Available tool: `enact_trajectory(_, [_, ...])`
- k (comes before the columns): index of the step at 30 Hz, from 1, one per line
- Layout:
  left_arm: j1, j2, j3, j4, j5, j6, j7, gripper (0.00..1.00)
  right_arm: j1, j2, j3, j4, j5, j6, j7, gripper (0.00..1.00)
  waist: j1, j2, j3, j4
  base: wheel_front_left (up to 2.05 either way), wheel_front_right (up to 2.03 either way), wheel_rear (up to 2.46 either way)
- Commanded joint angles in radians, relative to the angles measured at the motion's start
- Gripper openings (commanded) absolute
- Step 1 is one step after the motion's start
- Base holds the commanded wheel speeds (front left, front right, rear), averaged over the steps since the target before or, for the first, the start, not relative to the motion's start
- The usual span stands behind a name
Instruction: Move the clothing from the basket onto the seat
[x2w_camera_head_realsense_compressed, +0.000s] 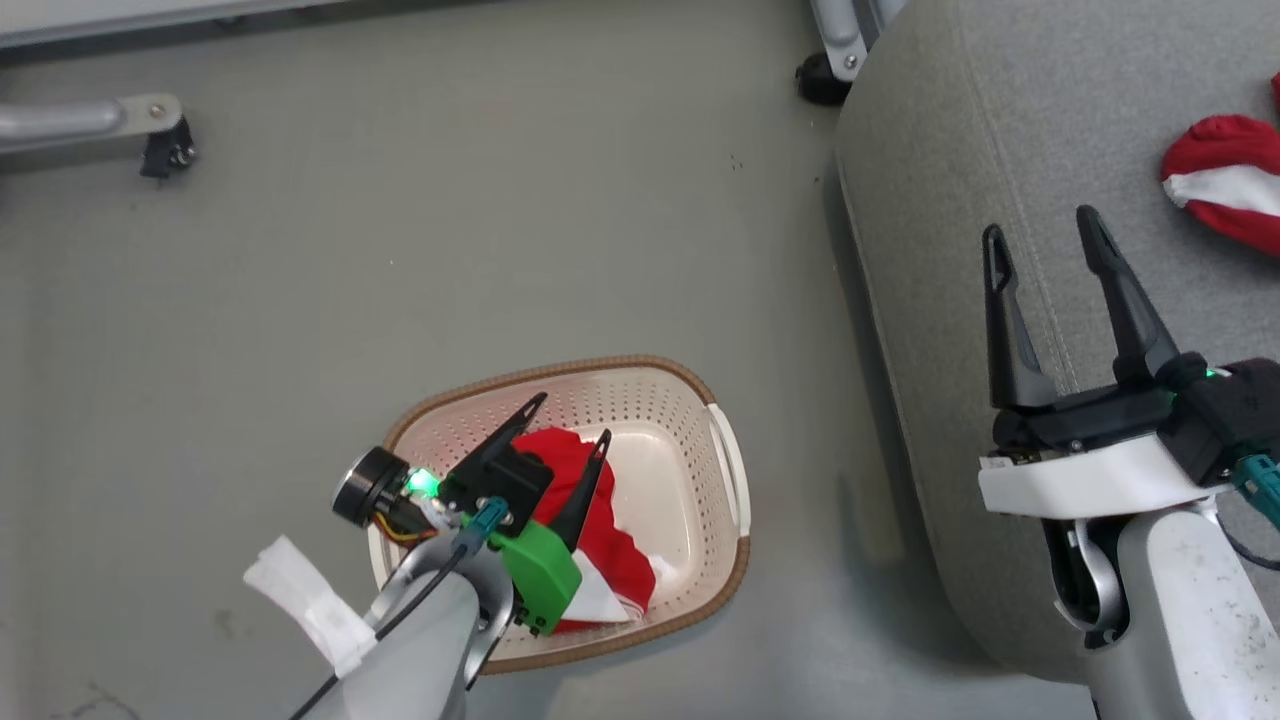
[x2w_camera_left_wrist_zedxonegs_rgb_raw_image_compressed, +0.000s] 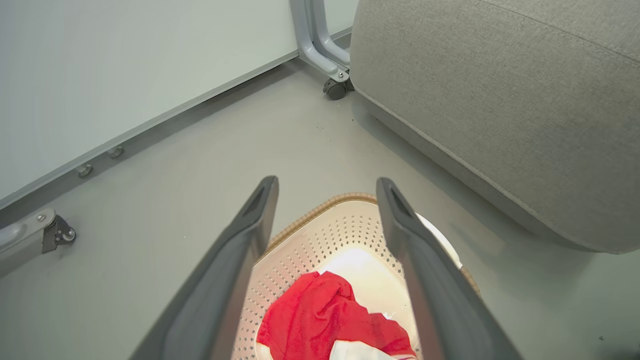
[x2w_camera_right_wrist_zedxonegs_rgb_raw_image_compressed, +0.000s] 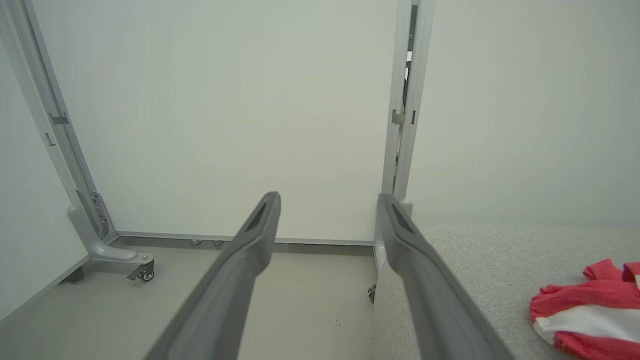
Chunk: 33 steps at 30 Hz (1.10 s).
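Red clothing (x2w_camera_head_realsense_compressed: 612, 545) in basket (x2w_camera_head_realsense_compressed: 640, 363), spread left end effector (x2w_camera_head_realsense_compressed: 575, 415) above, spread right end effector (x2w_camera_head_realsense_compressed: 1040, 222) over seat (x2w_camera_head_realsense_compressed: 950, 150)

Smooth grey floor (x2w_camera_head_realsense_compressed: 450, 250), pale wall panels (x2w_camera_right_wrist_zedxonegs_rgb_raw_image_compressed: 240, 115) on castored metal feet (x2w_camera_right_wrist_zedxonegs_rgb_raw_image_compressed: 107, 252)

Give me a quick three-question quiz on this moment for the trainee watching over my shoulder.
1. True or false: both red garments already lie on the seat.
2. The left gripper is: A) shut on a garment; B) open over the basket; C) resting on the seat.
3. Fill in: the right gripper, up by the seat's edge, is ___ and holds nothing.

Key
1. False: one garment lies on the seat, the other garment in the basket.
2. B.
3. Open.
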Motion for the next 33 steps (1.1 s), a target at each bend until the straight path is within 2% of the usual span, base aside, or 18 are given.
enact_trajectory(1, [-0.076,0.014,-0.028,0.057,0.011,-0.003,0.000,1.00,-0.037,0.002,-0.003,-0.012,-0.003,-0.002,-0.003,1.00,-0.0001,0.0000,0.197,-0.050,0.00,0.00,0.00])
enact_trajectory(9, [-0.334,0.034,-0.206,0.383,0.021,-0.003,0.029,1.00,-0.139,0.019,0.018,-0.060,-0.007,-0.002,-0.003,1.00,-0.0001,0.0000,0.371,-0.110,0.00,0.00,0.00])
enact_trajectory(15, [-0.443,0.032,-0.292,0.516,-0.020,-0.003,0.069,1.00,-0.185,0.034,0.021,-0.097,-0.007,-0.002,-0.003,1.00,-0.0001,0.0000,0.470,-0.146,0.00,0.00,0.00])
enact_trajectory(23, [-0.551,0.082,-0.373,0.604,-0.035,-0.003,0.135,1.00,-0.222,0.054,0.022,-0.133,0.006,-0.002,-0.003,1.00,-0.0001,0.0000,0.562,-0.199,0.00,0.00,0.00])
enact_trajectory(28, [-0.598,0.114,-0.432,0.621,0.027,0.056,0.176,1.00,-0.229,0.058,0.034,-0.139,0.013,-0.002,-0.003,1.00,-0.0001,0.0000,0.600,-0.218,0.00,0.00,0.00])
enact_trajectory(33, [-0.626,0.128,-0.448,0.631,0.039,0.088,0.215,1.00,-0.235,0.059,0.035,-0.141,0.042,-0.002,-0.003,1.00,-0.0001,0.0000,0.629,-0.228,0.00,0.00,0.00])
